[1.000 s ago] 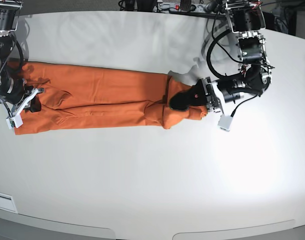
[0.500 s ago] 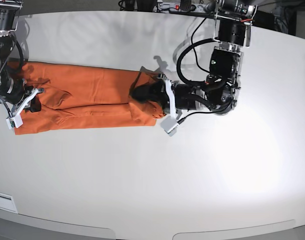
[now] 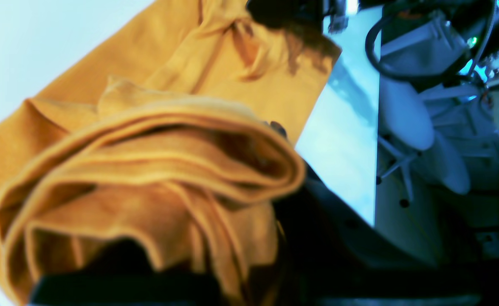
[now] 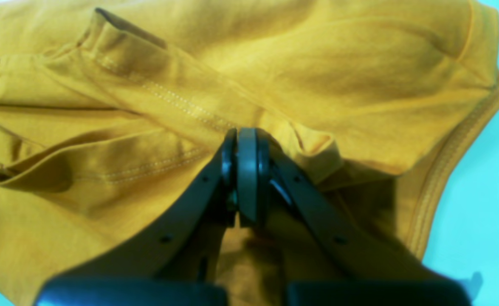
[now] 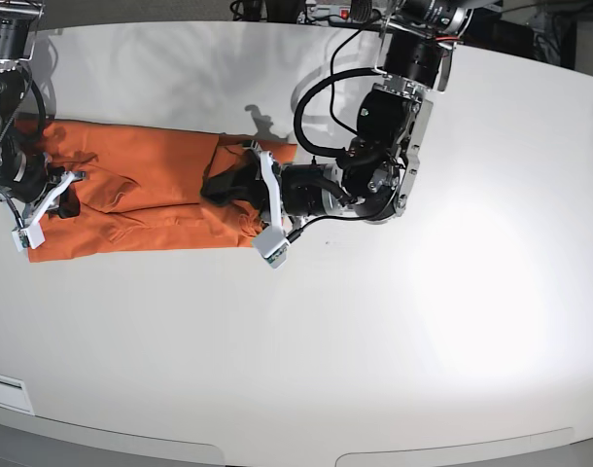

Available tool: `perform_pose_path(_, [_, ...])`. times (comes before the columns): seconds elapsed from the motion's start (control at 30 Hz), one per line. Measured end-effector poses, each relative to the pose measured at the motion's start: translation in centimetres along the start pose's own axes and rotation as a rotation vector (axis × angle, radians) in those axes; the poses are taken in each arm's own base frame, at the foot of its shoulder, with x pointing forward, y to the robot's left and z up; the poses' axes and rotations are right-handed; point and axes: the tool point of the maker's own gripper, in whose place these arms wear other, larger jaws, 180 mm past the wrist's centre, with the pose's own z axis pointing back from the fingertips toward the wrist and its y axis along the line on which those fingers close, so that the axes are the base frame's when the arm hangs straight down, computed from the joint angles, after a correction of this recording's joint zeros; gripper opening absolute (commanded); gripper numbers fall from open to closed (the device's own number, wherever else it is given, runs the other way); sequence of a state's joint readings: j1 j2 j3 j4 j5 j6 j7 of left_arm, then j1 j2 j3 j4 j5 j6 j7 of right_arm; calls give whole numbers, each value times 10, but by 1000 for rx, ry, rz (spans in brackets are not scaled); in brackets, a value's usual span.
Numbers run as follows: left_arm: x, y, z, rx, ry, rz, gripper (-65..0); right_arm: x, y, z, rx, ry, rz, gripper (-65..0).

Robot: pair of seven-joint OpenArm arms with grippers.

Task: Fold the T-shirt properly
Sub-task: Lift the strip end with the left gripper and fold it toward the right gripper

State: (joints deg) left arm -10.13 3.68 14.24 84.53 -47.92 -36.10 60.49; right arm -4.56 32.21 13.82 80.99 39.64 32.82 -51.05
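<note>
**A:** What sat at the left of the white table (image 5: 306,341)?

**B:** The right gripper (image 5: 55,192), jaws pressed together, pinned the orange T-shirt (image 5: 141,199) by its collar end, likely as an anchor.

**A:** And further right?

**B:** The left gripper (image 5: 228,185) clamped the bunched hem above the shirt's middle, probably to halve it.

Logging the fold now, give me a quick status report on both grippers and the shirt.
Left gripper shut on T-shirt, end bunched and lifted over the body. Right gripper shut, pinning the far end. Table: nothing in the way.
</note>
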Motion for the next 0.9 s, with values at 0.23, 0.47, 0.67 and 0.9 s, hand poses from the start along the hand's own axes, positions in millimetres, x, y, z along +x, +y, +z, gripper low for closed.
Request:
perform_pose_path(0.23, [10,-17,-15,-48,-26,5,-260,0,1,0,4,6,6,-650])
perform_pose_path(0.47, [9,-15,-14,-42,-23,7,-260,-1,1,0,6,7,5,-650])
perform_pose_path(0.67, [9,-2,-14,28,-18,-19,-536,0,1,0,7,6,5,-650])
perform_pose_path(0.9, [2,9,-14,92,16,-53,-650,0,1,0,7,7,5,-650])
